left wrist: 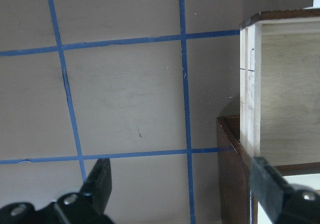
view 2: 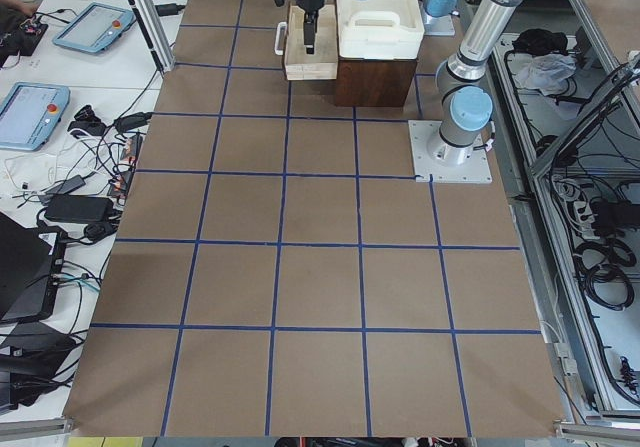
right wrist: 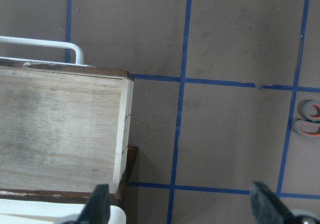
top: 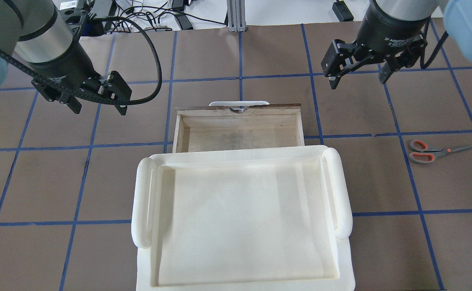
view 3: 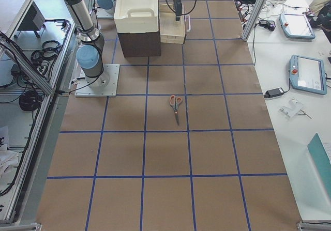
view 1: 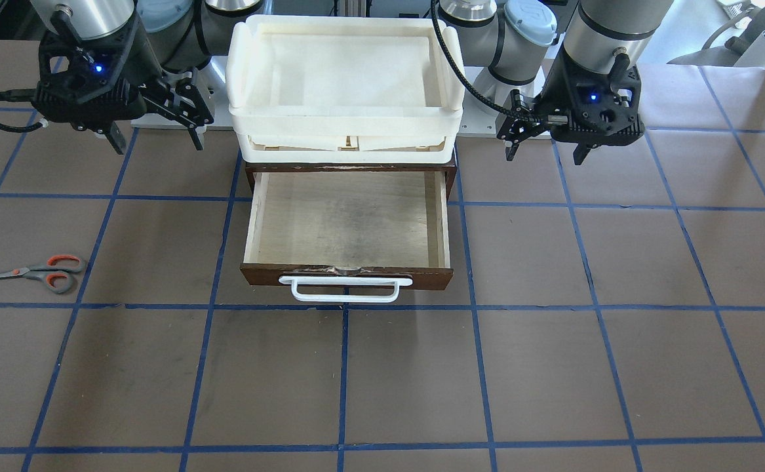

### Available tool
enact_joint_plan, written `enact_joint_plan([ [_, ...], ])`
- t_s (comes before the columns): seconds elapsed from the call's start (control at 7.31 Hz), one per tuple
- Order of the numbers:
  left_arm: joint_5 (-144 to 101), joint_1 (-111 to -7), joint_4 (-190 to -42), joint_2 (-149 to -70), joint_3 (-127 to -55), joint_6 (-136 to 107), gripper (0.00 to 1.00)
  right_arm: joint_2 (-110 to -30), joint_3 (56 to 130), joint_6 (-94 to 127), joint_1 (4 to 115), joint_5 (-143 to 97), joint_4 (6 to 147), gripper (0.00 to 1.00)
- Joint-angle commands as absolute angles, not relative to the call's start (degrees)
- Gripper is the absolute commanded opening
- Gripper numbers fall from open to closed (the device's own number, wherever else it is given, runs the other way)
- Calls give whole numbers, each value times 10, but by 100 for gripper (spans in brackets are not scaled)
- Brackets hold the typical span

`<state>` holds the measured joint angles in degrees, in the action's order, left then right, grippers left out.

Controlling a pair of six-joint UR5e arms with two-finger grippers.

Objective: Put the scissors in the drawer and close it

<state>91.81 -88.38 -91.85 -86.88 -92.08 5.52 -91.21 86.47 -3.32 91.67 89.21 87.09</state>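
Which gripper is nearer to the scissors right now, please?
Right. The right gripper hovers on the same side of the open drawer as the scissors; the left gripper hovers beyond its other side.

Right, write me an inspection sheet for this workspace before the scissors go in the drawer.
Surface: brown table with a blue tape grid.
Job's things: scissors flat on the table on the robot's right, apart from the drawer; drawer pulled open, nothing inside.
Clutter: white trays stacked on the cabinet.
Grippers: left gripper and right gripper both open, empty, hovering either side of the drawer.
Cables: black cable looping off the left wrist.
Surroundings: side benches with teach pendants.
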Motion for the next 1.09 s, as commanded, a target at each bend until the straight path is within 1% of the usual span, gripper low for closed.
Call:
enact_joint_plan([
  [0.0,916,-884,-918,-865,-918,55,100,-912,865,-33,917,892,871,100],
  [0.41,925,-884,-919,-864,-920,51,100,-912,864,-37,917,891,872,100],
  [0.82,921,-879,-918,-869,-924,59,100,-912,864,-163,899,884,874,100],
  [0.96,919,-879,-918,-874,-924,59,100,-912,864,-251,875,884,871,100],
])
